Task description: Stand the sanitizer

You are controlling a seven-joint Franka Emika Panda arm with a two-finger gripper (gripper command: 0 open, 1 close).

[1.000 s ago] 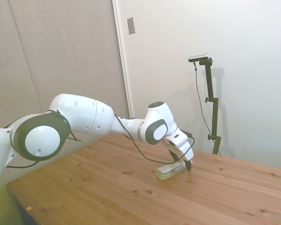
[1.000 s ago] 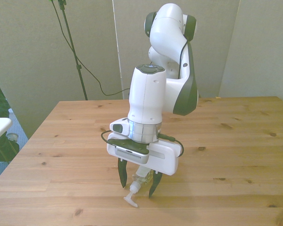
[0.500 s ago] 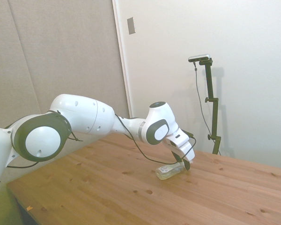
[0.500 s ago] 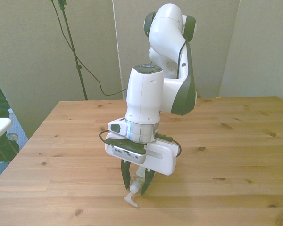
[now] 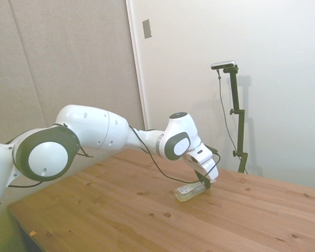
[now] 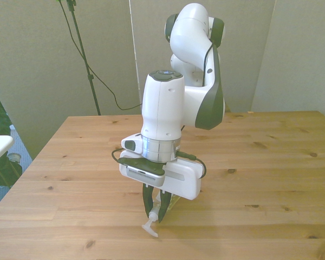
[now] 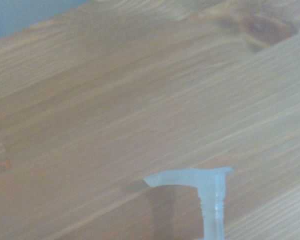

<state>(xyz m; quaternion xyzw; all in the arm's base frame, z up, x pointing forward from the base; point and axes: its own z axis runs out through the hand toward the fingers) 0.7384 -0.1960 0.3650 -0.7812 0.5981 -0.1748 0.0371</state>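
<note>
A wooden table is filling most of the scene, with pale walls rising behind it. The white Franka arm is reaching in over the boards and angling its wrist steeply down toward the table's near side in the front view.

The sanitizer is lying on its side on the bare wood near the middle of the table in the side view, its clear body of pale gel pointing away and its pump nozzle sticking out toward the camera in the front view. In the wrist view the nozzle is showing close up, slightly blurred, with its spout jutting sideways over the planks.

The gripper is sitting low over the bottle's neck end, just behind the pump. Its dark fingers are drawn in close, with only a narrow gap between them, and appear to be pinching the bottle's neck; whether the pads are pressing firmly cannot be made out.

Judging by this, the grasp step is in hand and the bottle is not yet raised. The next move looks to call for a firm hold, then lifting and swinging the neck end upward so the flat base is meeting the wood squarely, before letting go gently so the slim bottle is not toppling.
</note>
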